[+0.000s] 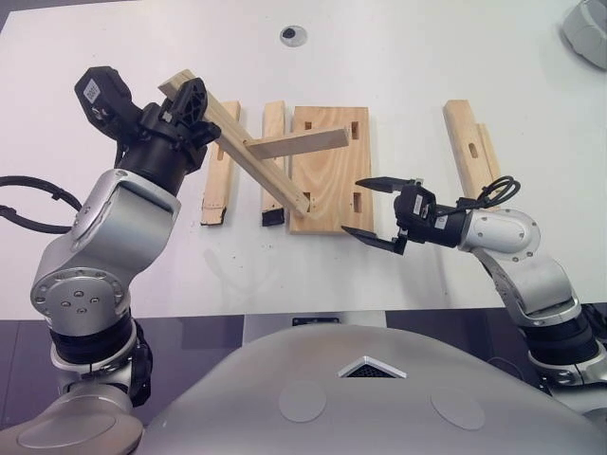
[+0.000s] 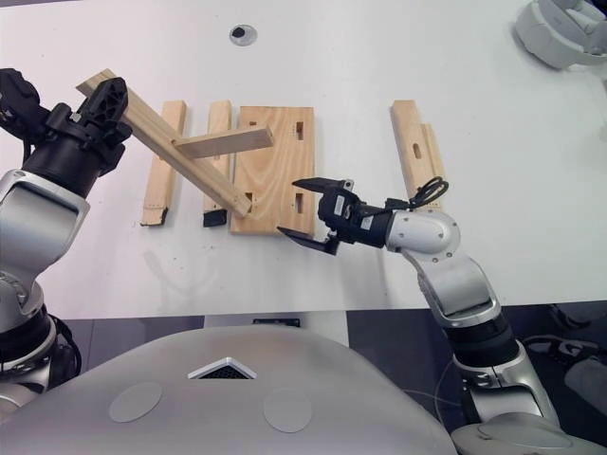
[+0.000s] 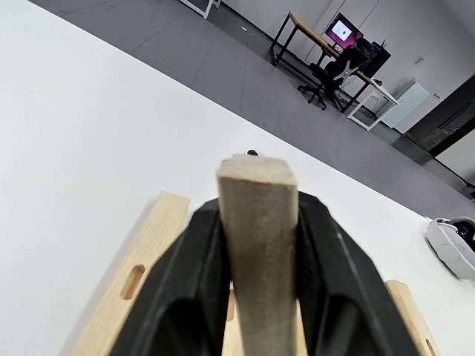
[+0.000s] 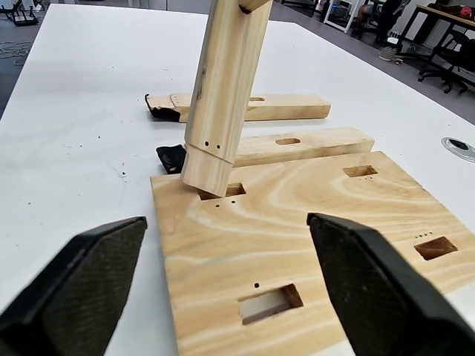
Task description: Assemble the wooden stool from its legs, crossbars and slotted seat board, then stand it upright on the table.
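My left gripper (image 1: 190,104) is shut on the upper end of a wooden leg (image 1: 248,154) and holds it tilted over the table. A crossbar (image 1: 302,142) sticks out sideways from that leg. The leg's lower end (image 4: 211,167) rests at a slot near the edge of the slotted seat board (image 1: 332,194), which lies flat. Just off the board's right front corner my right gripper (image 1: 356,207) stands open and empty, its pads (image 4: 82,289) spread wide. Two more legs (image 1: 274,128) with black feet lie left of the board. The held leg's end (image 3: 258,222) shows between the left fingers.
Two more wooden pieces (image 1: 467,147) lie side by side to the right of the board. A small black round fitting (image 1: 294,36) sits in the table at the back. A white device (image 1: 586,28) lies at the far right corner. The table's front edge is close below the right gripper.
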